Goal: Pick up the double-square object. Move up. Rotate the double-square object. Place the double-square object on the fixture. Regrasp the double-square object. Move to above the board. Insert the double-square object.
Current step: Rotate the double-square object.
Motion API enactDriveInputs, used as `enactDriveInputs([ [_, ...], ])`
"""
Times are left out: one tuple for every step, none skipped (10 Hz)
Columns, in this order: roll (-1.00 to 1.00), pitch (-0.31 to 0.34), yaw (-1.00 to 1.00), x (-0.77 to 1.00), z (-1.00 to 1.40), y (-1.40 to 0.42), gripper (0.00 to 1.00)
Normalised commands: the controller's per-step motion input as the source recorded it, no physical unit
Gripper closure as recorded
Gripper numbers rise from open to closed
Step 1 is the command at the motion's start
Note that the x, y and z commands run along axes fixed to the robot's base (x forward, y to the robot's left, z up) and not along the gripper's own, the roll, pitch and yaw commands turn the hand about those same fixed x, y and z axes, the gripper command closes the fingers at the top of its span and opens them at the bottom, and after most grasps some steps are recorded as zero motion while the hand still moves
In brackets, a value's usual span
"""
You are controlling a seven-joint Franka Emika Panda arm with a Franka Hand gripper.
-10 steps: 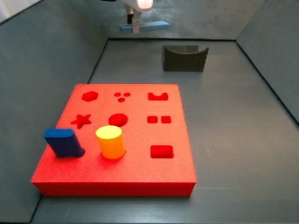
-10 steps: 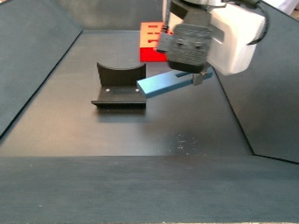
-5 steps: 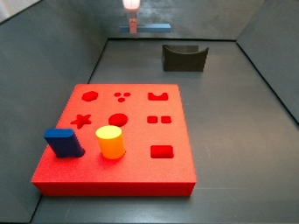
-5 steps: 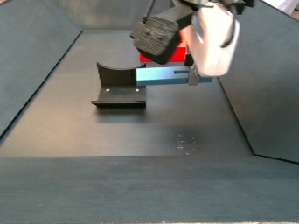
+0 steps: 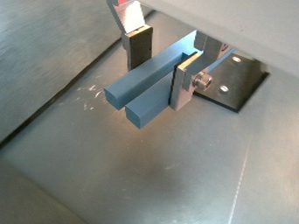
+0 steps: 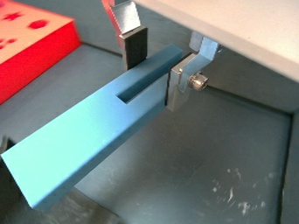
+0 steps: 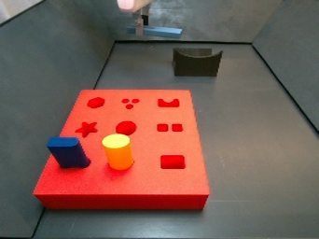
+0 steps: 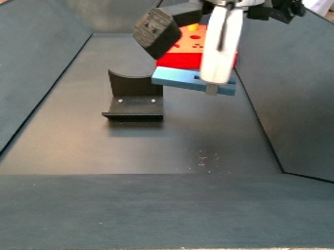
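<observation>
The double-square object (image 5: 149, 91) is a long grey-blue bar with a slot splitting one end, and it hangs in the air. My gripper (image 5: 162, 66) is shut on it near the slotted end (image 6: 138, 86), with a dark pad on one side and a silver plate (image 6: 181, 80) on the other. In both side views the gripper (image 8: 213, 70) holds the bar (image 8: 193, 78) roughly level, high above the floor and beside the fixture (image 8: 131, 99). The fixture (image 7: 197, 62) stands bare at the far end. The red board (image 7: 125, 149) lies apart from the gripper (image 7: 141, 21).
A dark-blue block (image 7: 67, 151) and a yellow cylinder (image 7: 117, 151) stand in the board's front left holes. Grey walls (image 7: 56, 65) slope up around the floor. A corner of the board (image 6: 30, 44) shows near the bar's far end.
The gripper has turned at the wrist with the bar in it. The bar has stayed roughly level. Board and fixture have not moved.
</observation>
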Motion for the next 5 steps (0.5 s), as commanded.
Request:
enactDriveInputs([
  [-0.02, -0.011, -1.0, 0.04, -0.02, 0.02, 1.0],
  [-0.02, -0.012, -1.0, 0.04, -0.02, 0.02, 1.0],
  [-0.02, -0.012, -1.0, 0.04, -0.02, 0.02, 1.0],
  [-0.02, -0.014, -1.0, 0.04, -0.02, 0.02, 1.0],
  [-0.02, -0.014, -1.0, 0.04, -0.02, 0.02, 1.0],
])
